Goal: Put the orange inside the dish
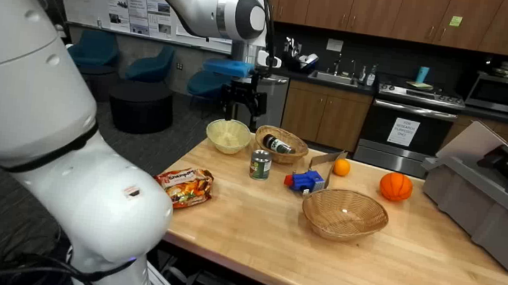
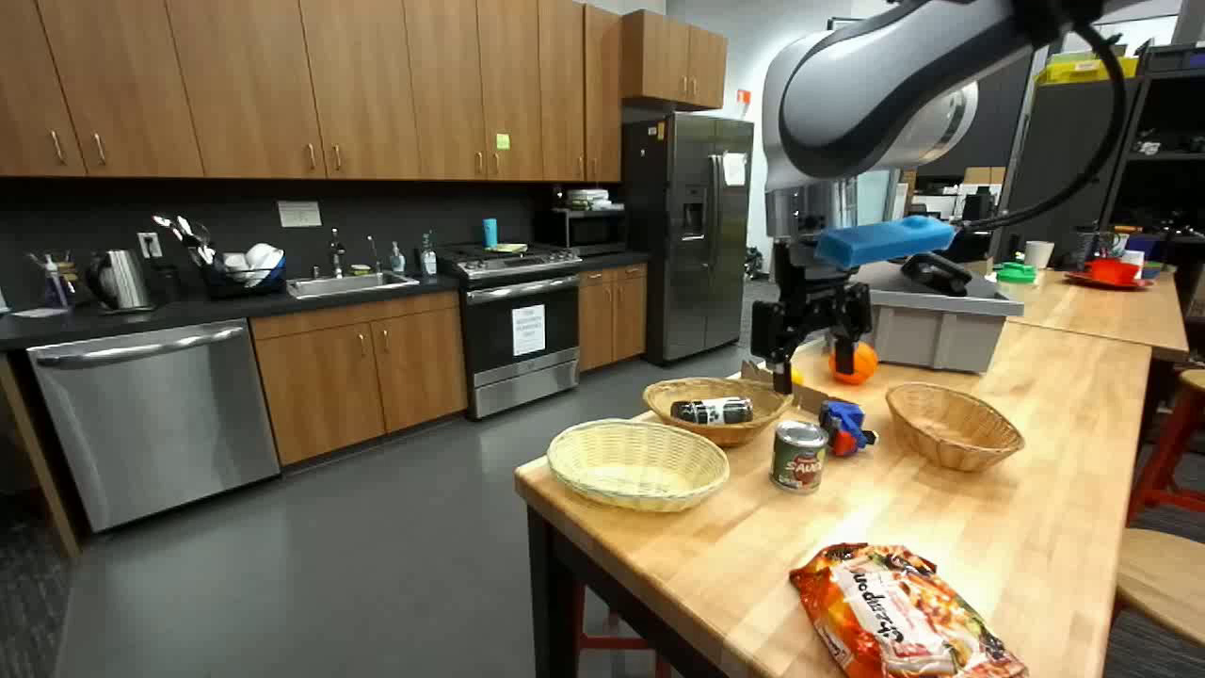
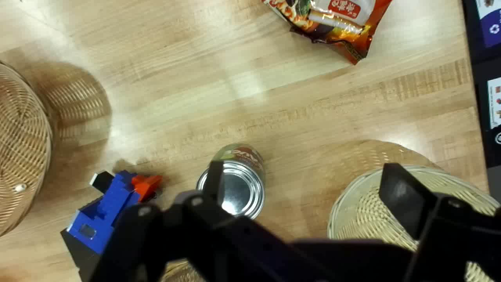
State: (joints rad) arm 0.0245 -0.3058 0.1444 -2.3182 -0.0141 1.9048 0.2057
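Hovering above the table (image 1: 236, 225) with jaws spread wide and nothing between them, the end effector (image 1: 241, 120) seems to have the whole task ahead: the orange (image 1: 341, 167) sits beside the cardboard (image 1: 325, 159), outside the tan dish (image 1: 344, 223), so grasping, carrying and placing all remain.

the fingers (image 2: 782, 375) partly hide the orange (image 2: 797, 377) in an exterior view; the wrist view crops the dish (image 3: 20, 137).

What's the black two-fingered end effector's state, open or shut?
Open. In the wrist view, the black two-fingered end effector has its fingertips wide apart, pale wooden tabletop showing between them.
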